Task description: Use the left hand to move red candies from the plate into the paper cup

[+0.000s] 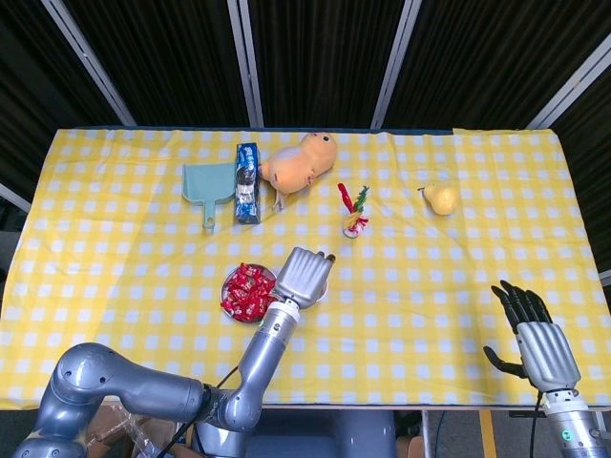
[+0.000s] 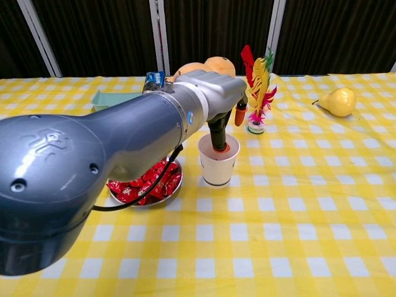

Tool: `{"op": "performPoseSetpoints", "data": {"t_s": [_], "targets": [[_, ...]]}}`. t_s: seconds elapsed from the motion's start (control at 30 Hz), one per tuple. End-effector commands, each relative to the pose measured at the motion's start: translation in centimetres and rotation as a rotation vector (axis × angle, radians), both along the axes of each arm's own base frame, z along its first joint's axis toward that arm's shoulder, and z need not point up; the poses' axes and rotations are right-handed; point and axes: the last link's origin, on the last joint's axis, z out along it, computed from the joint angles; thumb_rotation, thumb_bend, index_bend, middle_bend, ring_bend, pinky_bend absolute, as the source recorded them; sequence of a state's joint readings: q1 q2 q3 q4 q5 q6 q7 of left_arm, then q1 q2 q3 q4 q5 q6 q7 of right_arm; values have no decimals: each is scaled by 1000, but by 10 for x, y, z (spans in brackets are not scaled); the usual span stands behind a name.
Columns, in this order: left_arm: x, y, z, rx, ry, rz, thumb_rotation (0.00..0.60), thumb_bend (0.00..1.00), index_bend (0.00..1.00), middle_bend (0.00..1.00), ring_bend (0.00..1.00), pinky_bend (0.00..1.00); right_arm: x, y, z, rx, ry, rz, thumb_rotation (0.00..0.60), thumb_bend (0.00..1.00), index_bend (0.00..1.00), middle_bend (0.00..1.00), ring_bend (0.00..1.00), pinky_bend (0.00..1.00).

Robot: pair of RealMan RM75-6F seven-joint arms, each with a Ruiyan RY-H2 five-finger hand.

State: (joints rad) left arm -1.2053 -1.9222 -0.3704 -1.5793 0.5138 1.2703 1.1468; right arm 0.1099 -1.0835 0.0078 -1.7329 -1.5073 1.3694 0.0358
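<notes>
Left hand [image 2: 218, 102] fingers spread over paper cup [image 2: 218, 162], apparently empty; clear straight up before swinging to plate [image 1: 227, 286] at 9 o'clock.

A yellow-checked cloth covers the bench [image 1: 458, 286]. Near centre sits the plate [image 1: 232, 296] of red candies, the paper cup [image 2: 218, 162] at its 3 o'clock; dustpan [image 1: 206, 184], blue packet [image 1: 247, 182], plush duck [image 1: 300, 162], shuttlecock [image 1: 355, 212] and pear [image 1: 441, 198] line 12 o'clock

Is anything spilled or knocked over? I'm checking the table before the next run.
Nothing stands out. The paper cup stands upright under the left robot hand, the candies sit on the plate, and none lie loose on the tablecloth.
</notes>
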Motion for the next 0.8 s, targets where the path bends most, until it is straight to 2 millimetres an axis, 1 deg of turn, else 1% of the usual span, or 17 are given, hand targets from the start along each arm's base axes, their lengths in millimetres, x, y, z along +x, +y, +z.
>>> {"op": "performPoseSetpoints", "data": {"t_s": [0.03,0.13,0.2,0.27,0.4,0.47,0.5,0.63,0.8], "targets": [[-2,0,9,1,-51,14,600,298,337,420,815,907,0,0,0,0,1,1,600,341,0,0,0,0],[-6,-1,20,8,-93,18,600,298,332,411,814,907,0,0,0,-3,2,2,600,341,0,0,0,0],[-12,-2,28,13,-103,19,600,287,320,397,813,907,0,0,0,-5,4,2,600,341,0,0,0,0],[-23,-4,34,15,-72,22,600,256,299,357,809,907,0,0,0,-6,5,2,600,342,0,0,0,0],[-54,-9,46,14,41,41,600,226,244,288,808,907,0,0,0,-6,11,5,600,341,0,0,0,0],[-64,-11,49,8,65,53,600,216,217,260,808,907,1,1,-1,-6,12,6,600,341,0,0,0,0],[-75,-13,49,-2,92,77,600,213,211,254,808,907,1,1,-1,-6,13,7,600,341,0,0,0,0],[-99,-18,47,-34,125,124,600,203,207,250,808,907,1,1,-1,-7,16,7,600,342,0,0,0,0],[-117,-22,38,-62,130,167,600,203,215,259,808,907,1,1,-1,-8,17,5,600,341,0,0,0,0]]}}
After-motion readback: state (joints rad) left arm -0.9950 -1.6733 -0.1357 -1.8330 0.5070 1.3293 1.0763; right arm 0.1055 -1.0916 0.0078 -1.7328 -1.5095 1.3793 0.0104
